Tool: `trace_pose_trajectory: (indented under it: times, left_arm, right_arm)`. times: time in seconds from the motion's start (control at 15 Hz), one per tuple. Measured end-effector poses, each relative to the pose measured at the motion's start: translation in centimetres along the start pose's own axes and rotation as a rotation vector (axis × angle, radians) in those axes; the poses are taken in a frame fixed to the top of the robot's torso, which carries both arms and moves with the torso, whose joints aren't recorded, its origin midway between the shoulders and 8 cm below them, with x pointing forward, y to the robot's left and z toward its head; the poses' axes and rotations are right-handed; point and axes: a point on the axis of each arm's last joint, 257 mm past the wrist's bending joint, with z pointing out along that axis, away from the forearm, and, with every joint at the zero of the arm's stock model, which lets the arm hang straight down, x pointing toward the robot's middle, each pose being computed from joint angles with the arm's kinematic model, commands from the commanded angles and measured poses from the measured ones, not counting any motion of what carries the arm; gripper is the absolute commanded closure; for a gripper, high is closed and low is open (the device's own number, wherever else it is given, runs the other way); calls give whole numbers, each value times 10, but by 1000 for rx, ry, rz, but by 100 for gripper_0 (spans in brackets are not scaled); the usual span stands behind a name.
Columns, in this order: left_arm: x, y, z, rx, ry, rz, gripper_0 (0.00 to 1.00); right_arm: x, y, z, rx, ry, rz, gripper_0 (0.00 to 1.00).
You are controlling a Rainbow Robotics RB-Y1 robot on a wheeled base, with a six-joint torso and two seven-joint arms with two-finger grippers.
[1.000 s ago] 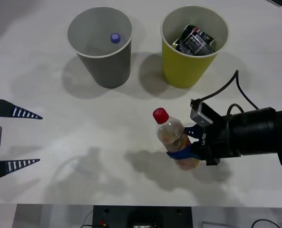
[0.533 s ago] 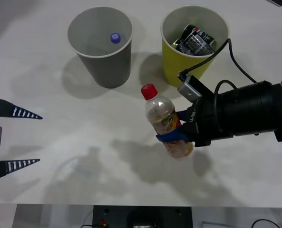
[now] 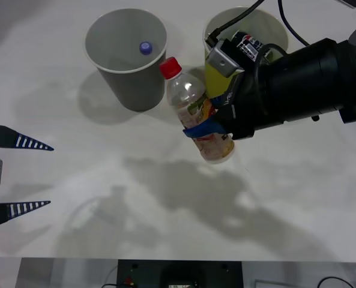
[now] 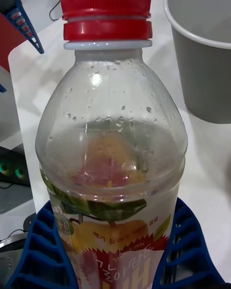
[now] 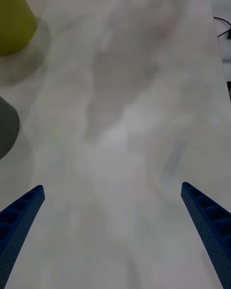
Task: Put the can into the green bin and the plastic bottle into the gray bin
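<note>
1. My right gripper [image 3: 209, 127] clamps the plastic bottle [image 3: 197, 112] above the white table [image 3: 105, 180], beside the gray bin [image 3: 127, 55] and green bin [image 3: 217, 78].
2. My left gripper [image 3: 20, 174] waits wide open at the table's left edge.

The setting appeared to be a robotics laboratory or test station. A plain white surface [image 3: 75, 180] carried a staged sorting setup, black cables [image 3: 292, 24] ran loose over it, and electronic equipment with green indicator lights [image 4: 9, 173] stood beside it, with no domestic furnishings.
</note>
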Motion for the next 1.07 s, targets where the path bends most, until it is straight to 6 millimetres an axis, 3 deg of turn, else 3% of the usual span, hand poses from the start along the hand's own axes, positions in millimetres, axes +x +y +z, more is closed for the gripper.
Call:
trace_pose_trajectory:
  times: [0.4,0.8,1.07]
  left_arm:
    - [0,0,0,0,0,0,2]
    - [0,0,0,0,0,0,2]
    - [0,0,0,0,0,0,2]
  right_arm:
    - [-68,-39,2,34,41,-38,100]
    - [-147,-77,28,93,30,2,100]
    - [-181,-94,51,130,26,26,100]
